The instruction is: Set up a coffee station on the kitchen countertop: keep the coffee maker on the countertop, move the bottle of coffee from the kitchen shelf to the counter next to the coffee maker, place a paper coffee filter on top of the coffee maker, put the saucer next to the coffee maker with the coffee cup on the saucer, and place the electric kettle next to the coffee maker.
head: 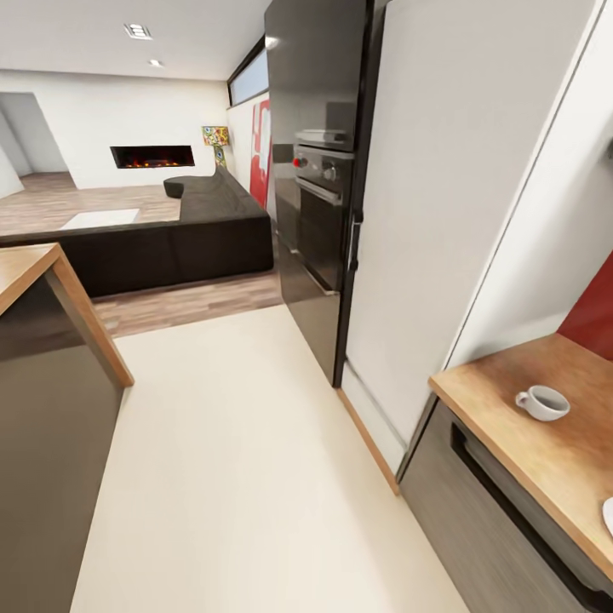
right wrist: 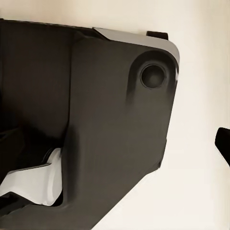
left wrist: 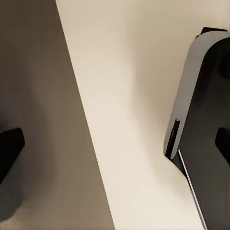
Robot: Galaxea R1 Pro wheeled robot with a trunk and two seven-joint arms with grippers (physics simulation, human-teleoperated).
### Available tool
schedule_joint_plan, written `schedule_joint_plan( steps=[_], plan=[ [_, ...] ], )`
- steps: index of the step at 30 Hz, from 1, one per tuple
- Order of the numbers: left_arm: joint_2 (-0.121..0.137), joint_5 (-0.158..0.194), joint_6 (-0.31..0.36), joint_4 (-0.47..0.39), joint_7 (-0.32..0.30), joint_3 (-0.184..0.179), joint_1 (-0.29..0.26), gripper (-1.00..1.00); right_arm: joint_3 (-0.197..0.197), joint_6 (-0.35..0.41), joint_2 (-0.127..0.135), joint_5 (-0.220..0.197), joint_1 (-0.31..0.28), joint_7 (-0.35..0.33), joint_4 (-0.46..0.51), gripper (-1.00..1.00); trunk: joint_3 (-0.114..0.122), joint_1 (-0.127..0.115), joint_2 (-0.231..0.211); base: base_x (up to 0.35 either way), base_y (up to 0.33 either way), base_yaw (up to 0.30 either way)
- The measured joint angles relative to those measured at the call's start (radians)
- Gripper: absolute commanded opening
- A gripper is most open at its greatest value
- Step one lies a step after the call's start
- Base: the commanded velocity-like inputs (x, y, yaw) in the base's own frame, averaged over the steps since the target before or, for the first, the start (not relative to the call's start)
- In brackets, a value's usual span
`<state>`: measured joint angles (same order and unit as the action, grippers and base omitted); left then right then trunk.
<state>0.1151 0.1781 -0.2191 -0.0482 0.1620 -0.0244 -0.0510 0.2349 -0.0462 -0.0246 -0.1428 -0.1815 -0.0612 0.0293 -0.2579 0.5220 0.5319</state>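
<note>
White coffee cup point(head: 542, 403) sits upright on the wood-look bench point(head: 511, 409), near its end beside the tall cabinet point(head: 443, 213). Whether either arm's jaws are apart, I cannot tell.

Cream floor point(head: 247, 460), black oven tower point(head: 319, 170), dark sofa point(head: 187, 230).

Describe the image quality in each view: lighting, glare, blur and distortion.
Head view: evenly lit, wide-angle tilt slanting the tall white panel, soft reflections on the glossy black oven column, coffee cup sharp. Left wrist view: soft, dark shapes at edges blurred. Right wrist view: close dark robot body slightly blurred, no glare.
</note>
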Motion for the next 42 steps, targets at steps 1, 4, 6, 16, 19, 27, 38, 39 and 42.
schedule_joint_plan(
  steps=[1,4,6,16,19,27,38,39,42],
  plan=[
    [0.000,0.000,0.000,0.000,0.000,0.000,0.000,1.00,0.000,0.000,0.000,0.000,0.000,0.000,0.000,1.00,0.000,0.000,0.000,0.340,0.124,0.000],
    [0.000,0.000,0.000,0.001,0.000,0.000,0.000,1.00,0.000,0.000,0.000,0.000,0.000,0.000,0.000,1.00,0.000,0.000,0.000,0.339,0.128,0.000],
    [0.000,0.000,0.000,0.001,0.000,0.000,0.000,1.00,0.000,0.000,0.000,0.000,0.000,-0.001,0.000,1.00,0.000,0.000,0.000,0.339,0.130,0.000],
    [-0.001,-0.005,0.000,0.000,0.000,0.000,-0.001,1.00,0.000,0.000,0.000,0.000,0.000,-0.001,0.000,1.00,0.000,0.000,0.000,0.339,0.128,-0.148],
    [-0.001,-0.006,0.000,0.000,0.000,0.000,-0.001,1.00,0.000,0.000,0.000,0.000,0.000,-0.001,0.000,1.00,0.000,0.000,0.000,0.339,0.133,-0.258],
    [-0.002,-0.006,0.000,0.000,0.000,0.000,-0.001,1.00,0.000,0.000,0.000,0.000,0.000,-0.001,0.000,1.00,0.000,0.000,0.000,0.319,0.182,-0.262],
    [-0.002,-0.009,0.000,0.000,0.000,-0.001,-0.001,1.00,0.000,0.000,0.000,0.000,0.000,-0.001,0.000,1.00,0.000,0.000,0.000,0.312,0.192,-0.263],
    [-0.002,-0.009,0.000,0.000,0.000,-0.001,-0.001,1.00,0.000,0.000,0.000,0.000,0.000,-0.001,0.000,1.00,0.000,0.000,0.000,0.312,0.187,-0.263],
    [-0.002,-0.010,0.000,0.000,0.000,0.000,-0.001,1.00,0.000,0.000,0.000,0.000,0.000,-0.001,0.000,1.00,0.000,0.000,0.000,0.312,0.185,-0.263]
  ],
)
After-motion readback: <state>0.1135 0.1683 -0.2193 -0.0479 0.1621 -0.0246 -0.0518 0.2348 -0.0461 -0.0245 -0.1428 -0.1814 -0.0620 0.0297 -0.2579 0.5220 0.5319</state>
